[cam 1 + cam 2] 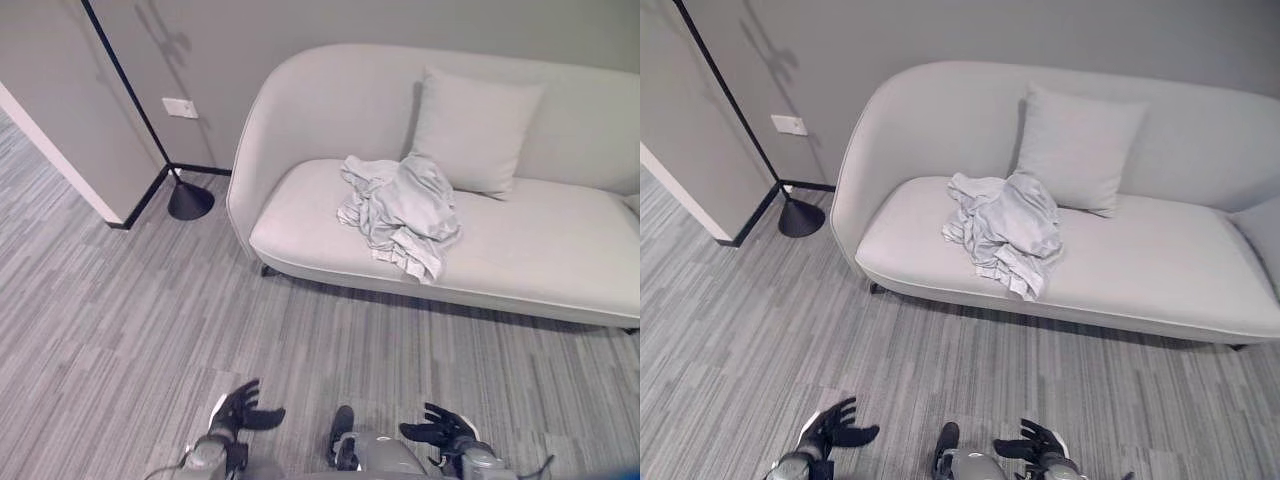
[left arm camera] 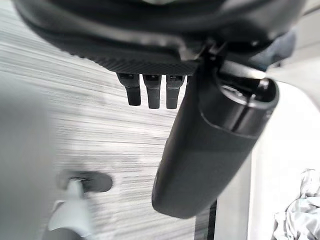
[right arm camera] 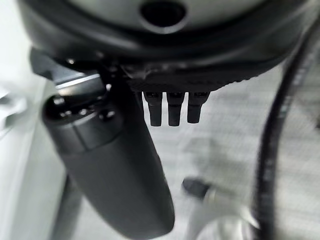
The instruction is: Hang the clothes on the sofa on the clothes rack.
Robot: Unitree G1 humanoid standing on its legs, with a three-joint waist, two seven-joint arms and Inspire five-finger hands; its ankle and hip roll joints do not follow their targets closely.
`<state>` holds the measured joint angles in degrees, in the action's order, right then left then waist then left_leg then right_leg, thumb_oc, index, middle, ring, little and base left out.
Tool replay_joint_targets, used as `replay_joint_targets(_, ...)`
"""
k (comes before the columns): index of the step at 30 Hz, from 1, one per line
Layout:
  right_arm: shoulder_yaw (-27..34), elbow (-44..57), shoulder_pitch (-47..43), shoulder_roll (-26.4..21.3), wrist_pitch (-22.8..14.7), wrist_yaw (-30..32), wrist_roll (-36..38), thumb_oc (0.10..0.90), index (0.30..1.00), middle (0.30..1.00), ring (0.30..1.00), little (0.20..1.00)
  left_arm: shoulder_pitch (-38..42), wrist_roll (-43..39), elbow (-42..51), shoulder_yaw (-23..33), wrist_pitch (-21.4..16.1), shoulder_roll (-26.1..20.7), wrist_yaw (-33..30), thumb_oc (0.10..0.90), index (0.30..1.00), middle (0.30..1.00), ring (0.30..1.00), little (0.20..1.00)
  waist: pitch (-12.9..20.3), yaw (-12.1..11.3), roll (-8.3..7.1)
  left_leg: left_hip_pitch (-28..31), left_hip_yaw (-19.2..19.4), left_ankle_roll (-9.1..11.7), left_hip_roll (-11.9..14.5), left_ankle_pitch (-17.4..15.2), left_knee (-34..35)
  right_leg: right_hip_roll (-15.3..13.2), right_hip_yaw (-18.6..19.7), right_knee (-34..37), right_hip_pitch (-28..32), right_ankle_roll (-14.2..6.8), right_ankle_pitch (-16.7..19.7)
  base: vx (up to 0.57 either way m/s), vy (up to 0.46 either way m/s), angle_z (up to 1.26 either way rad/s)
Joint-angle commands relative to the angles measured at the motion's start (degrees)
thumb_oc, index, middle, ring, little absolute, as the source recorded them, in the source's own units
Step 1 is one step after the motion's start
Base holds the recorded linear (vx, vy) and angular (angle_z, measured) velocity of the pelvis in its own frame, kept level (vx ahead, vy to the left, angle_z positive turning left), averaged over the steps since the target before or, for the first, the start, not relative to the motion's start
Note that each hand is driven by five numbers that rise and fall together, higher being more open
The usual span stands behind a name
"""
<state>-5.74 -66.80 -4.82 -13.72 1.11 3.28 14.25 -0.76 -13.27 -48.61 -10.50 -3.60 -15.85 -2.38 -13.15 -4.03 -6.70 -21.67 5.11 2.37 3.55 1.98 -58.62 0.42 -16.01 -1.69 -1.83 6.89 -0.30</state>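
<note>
A crumpled pile of pale grey clothes [image 1: 400,212] lies on the seat of a light grey sofa [image 1: 540,255], just in front of a square cushion [image 1: 472,130]. A corner of the pile shows in the left wrist view [image 2: 300,215]. Both hands are held forward at about seat height, well short of the sofa. My left hand [image 1: 240,408] is open with relaxed fingers [image 2: 147,92] and holds nothing. My right hand [image 1: 440,430] is likewise open and empty, its fingers [image 3: 172,110] straight. A black slanted pole with a round base [image 1: 190,200] stands left of the sofa.
Grey striped carpet [image 1: 120,330] lies between me and the sofa. A wall corner with a black skirting strip [image 1: 140,200] juts out at the left. A white wall plate [image 1: 180,107] sits on the wall behind the pole.
</note>
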Motion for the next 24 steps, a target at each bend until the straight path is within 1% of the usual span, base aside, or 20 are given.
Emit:
replay_joint_targets(1, -3.8, 5.31, 3.43, -5.85, -2.41, 0.87, 1.64, 0.8, 0.9, 0.9, 0.9, 0.9, -1.7, 3.68, 0.68, -1.27, -1.23, -0.04, -0.83, 0.8, 0.9, 0.9, 0.9, 0.9, -1.27, -2.5, 2.44, 12.27, -1.23, 0.08, -1.56, 2.82, 48.33, -2.04, 1.81, 6.69, 7.85, -9.89, 0.84, 0.57, 0.143, -1.4)
replay_joint_targets(2, -4.03, 5.89, 3.24, -6.16, -2.59, 1.0, 1.38, 0.8, 0.9, 0.9, 0.9, 0.9, -2.21, 2.98, 1.12, -0.85, -1.23, 0.11, -0.77, 0.8, 0.9, 0.9, 0.9, 0.9, -0.51, -2.87, 3.33, 12.97, -1.42, 0.77, -1.03, 5.65, 57.01, -1.12, 1.9, 6.69, 9.37, -10.03, -0.19, 0.55, 0.099, -1.71)
replay_joint_targets(3, -4.16, 6.54, 3.04, -6.35, -2.92, 1.26, 1.17, 0.8, 0.9, 0.9, 0.9, 0.9, -2.0, 3.19, 0.28, -0.8, -1.27, 0.26, -0.91, 0.8, 0.9, 0.9, 0.9, 0.9, -0.03, -2.48, 3.77, 10.99, 1.31, 1.98, 0.24, 7.35, 62.28, -0.68, 1.2, 6.69, 10.4, -9.99, -1.33, 0.5, 0.023, -1.59)
replay_joint_targets(4, -4.16, 7.55, 2.88, -6.24, -3.09, 1.34, 0.72, 0.8, 0.9, 0.9, 0.9, 0.9, -1.67, 4.4, -1.08, -0.47, -0.78, 0.69, -1.2, 0.8, 0.9, 0.9, 0.9, 0.9, 0.03, -1.51, 3.56, 9.38, 8.66, 2.81, 2.55, 6.7, 63.62, -1.07, -1.01, 6.69, 12.17, -9.62, -2.34, 0.49, 0.02, -1.02)
replay_joint_targets(5, -4.62, 9.29, 3.01, -6.24, -3.05, 1.28, 0.12, 0.8, 0.9, 0.9, 0.9, 0.9, -1.93, 3.64, -1.01, 0.0, -0.42, 1.04, -0.77, 0.8, 0.9, 0.9, 0.9, 0.9, 0.93, -1.01, 3.83, 10.54, 13.63, 2.1, 3.46, 6.59, 63.62, -0.48, -1.34, 6.69, 13.26, -9.65, -2.5, 0.5, 0.021, -0.65)
replay_joint_targets(6, -5.71, 10.89, 3.06, -6.34, -3.01, 0.8, -0.52, 0.8, 0.9, 0.9, 0.9, 0.9, -2.24, 2.77, -0.4, 0.7, -0.55, 1.0, -0.74, 0.8, 0.9, 0.9, 0.9, 0.9, 1.55, -2.64, 4.14, 12.16, 12.47, 1.31, 2.09, 6.78, 63.62, -0.06, -0.74, 6.69, 14.48, -9.89, -2.64, 0.56, 0.038, -0.32)
replay_joint_targets(7, -6.44, 11.71, 3.39, -6.04, -2.88, 0.07, -1.57, 0.8, 0.9, 0.9, 0.9, 0.9, -2.99, 2.25, -0.37, 0.92, -0.69, 1.39, -0.47, 0.8, 0.9, 0.9, 0.9, 0.9, 2.76, -3.25, 3.94, 13.64, 10.49, 0.88, 0.63, 7.58, 63.62, -0.27, -0.91, 6.69, 16.48, -10.47, -3.1, 0.58, 0.055, -0.44)
replay_joint_targets(8, -7.01, 12.43, 3.48, -5.82, -2.99, -0.24, -2.53, 0.8, 0.9, 0.9, 0.9, 0.9, -3.45, 0.84, -0.23, 1.44, -0.76, 1.62, -0.4, 0.8, 0.9, 0.9, 0.9, 0.9, 4.12, -3.94, 3.32, 14.84, 9.32, 0.45, -0.34, 7.51, 63.48, -1.32, -0.54, 6.69, 18.0, -11.1, -3.28, 0.59, 0.098, -0.58)
replay_joint_targets(9, -7.58, 12.74, 3.45, -5.56, -2.72, -0.61, -4.24, 0.8, 0.9, 0.9, 0.9, 0.9, -3.95, 0.06, 0.12, 1.83, -0.64, 1.73, -0.43, 0.8, 0.9, 0.9, 0.9, 0.9, 5.21, -4.93, 2.63, 15.96, 9.66, -0.36, -1.08, 6.95, 63.54, -3.41, -0.86, 3.75, 18.4, -12.18, -1.34, 0.48, 0.159, -0.65)
replay_joint_targets(10, -8.18, 13.87, 2.92, -5.25, -2.44, -0.72, -5.15, 0.8, 0.9, 0.9, 0.9, 0.9, -4.35, -1.02, 1.36, 2.62, -0.37, 1.58, -0.73, 0.8, 0.9, 0.9, 0.9, 0.9, 4.64, -5.16, 2.62, 17.83, 10.47, -1.43, -1.34, 6.17, 63.62, -5.91, -0.98, -4.61, 15.79, -13.23, 0.92, 0.37, 0.186, -0.44)
replay_joint_targets(11, -8.72, 16.07, 2.53, -4.97, -2.4, -0.93, -5.27, 0.8, 0.9, 0.9, 0.9, 0.9, -4.18, -2.31, 2.22, 3.16, -0.08, 1.1, -1.03, 0.8, 0.9, 0.9, 0.9, 0.9, 3.62, -4.6, 3.06, 19.69, 10.89, -2.41, -0.99, 5.35, 63.62, -8.49, -0.94, -14.26, 11.42, -14.24, 3.13, 0.24, 0.179, -0.24)
replay_joint_targets(12, -9.01, 18.1, 2.37, -5.12, -2.27, -0.85, -6.36, 0.8, 0.9, 0.9, 0.9, 0.9, -4.08, -2.81, 2.89, 3.44, 0.03, 0.46, -1.39, 0.8, 0.9, 0.9, 0.9, 0.9, 3.08, -4.01, 3.35, 20.85, 10.68, -3.05, -0.82, 4.12, 63.62, -10.55, -0.73, -21.32, 6.97, -14.85, 5.35, 0.21, 0.13, -0.09)
replay_joint_targets(13, -8.72, 20.46, 2.66, -5.32, -2.0, -0.79, -7.19, 0.8, 0.9, 0.9, 0.9, 0.9, -4.01, -2.87, 3.81, 3.69, 0.13, -0.08, -1.61, 0.8, 0.9, 0.9, 0.9, 0.9, 2.59, -3.12, 3.74, 22.06, 10.18, -3.49, -0.49, 2.76, 63.62, -13.03, -0.88, -26.18, 3.18, -14.84, 6.15, 0.22, 0.059, -0.11)
replay_joint_targets(14, -8.45, 22.79, 2.97, -5.62, -2.46, -0.62, -7.09, 0.8, 0.9, 0.9, 0.9, 0.9, -3.75, -3.09, 4.46, 4.01, -0.04, -0.48, -1.79, 0.8, 0.9, 0.9, 0.9, 0.9, 2.34, -2.58, 3.87, 22.93, 9.85, -3.09, -0.16, 1.24, 63.62, -15.21, -1.31, -25.52, 1.43, -14.91, 5.36, 0.13, 0.014, 0.09)
replay_joint_targets(15, -8.44, 23.16, 3.13, -5.65, -2.31, -0.6, -7.12, 0.8, 0.9, 0.9, 0.9, 0.9, -3.75, -3.11, 4.54, 4.06, 0.0, -0.5, -1.8, 0.8, 0.9, 0.9, 0.9, 0.9, 2.14, -2.4, 3.84, 22.78, 10.03, -3.34, -0.17, 1.68, 63.62, -15.4, -1.79, -25.9, 1.28, -14.46, 5.33, 0.21, -0.152, 0.63)
replay_joint_targets(16, -7.47, 28.17, 3.97, -7.07, -2.09, -0.37, -9.36, 0.8, 0.9, 0.9, 0.9, 0.9, -3.9, -3.25, 7.7, 5.48, -0.4, -1.4, -2.11, 0.8, 0.9, 0.9, 0.9, 0.9, 1.81, -2.02, 3.87, 23.51, 9.53, -2.33, 0.86, 0.25, 63.62, -18.85, -5.27, -14.91, 0.82, -14.09, 5.21, 0.17, -0.247, 0.76)
replay_joint_targets(17, -6.61, 29.87, 4.56, -7.81, -2.34, -0.33, -9.46, 0.8, 0.9, 0.9, 0.9, 0.9, -4.46, -3.54, 9.46, 5.98, -0.69, -1.8, -2.16, 0.8, 0.9, 0.9, 0.9, 0.9, 1.59, -1.87, 3.66, 23.71, 9.46, -1.57, 1.26, 0.13, 63.62, -18.54, -7.68, -6.48, 1.51, -14.55, 6.4, 0.26, -0.345, 0.93)
replay_joint_targets(18, -6.34, 30.57, 5.16, -9.29, -2.38, 0.47, -11.97, 0.8, 0.9, 0.9, 0.9, 0.9, -4.7, -2.15, 9.76, 6.28, -0.44, -2.51, -2.69, 0.8, 0.9, 0.9, 0.9, 0.9, 1.95, -1.82, 2.82, 23.5, 8.95, -1.24, 0.95, -0.67, 63.62, -16.43, -6.59, 0.07, 2.83, -14.69, 5.27, 0.21, -0.342, 0.63)
replay_joint_targets(19, -5.68, 31.83, 6.66, -9.68, -2.22, 0.3, -12.05, 0.8, 0.9, 0.9, 0.9, 0.9, -5.99, -2.92, 12.37, 7.18, -0.7, -2.7, -2.24, 0.8, 0.9, 0.9, 0.9, 0.9, 2.48, -2.47, 1.74, 23.35, 8.43, -0.23, 1.42, 0.19, 63.62, -14.38, -5.58, 6.46, 5.68, -15.55, 5.79, 0.16, -0.306, 0.81)
replay_joint_targets(24, -3.4, 36.35, 8.73, -11.84, -2.47, 0.38, -12.52, 0.8, 0.9, 0.9, 0.9, 0.9, -6.32, -5.69, 14.47, 8.0, -1.48, -1.6, -2.36, 0.8, 0.9, 0.9, 0.9, 0.9, 4.13, -2.01, 1.31, 21.73, 7.33, 1.05, 2.56, 1.63, 63.62, -11.8, -6.88, 6.69, 5.92, -15.39, 4.51, 0.07, -0.147, 0.42)
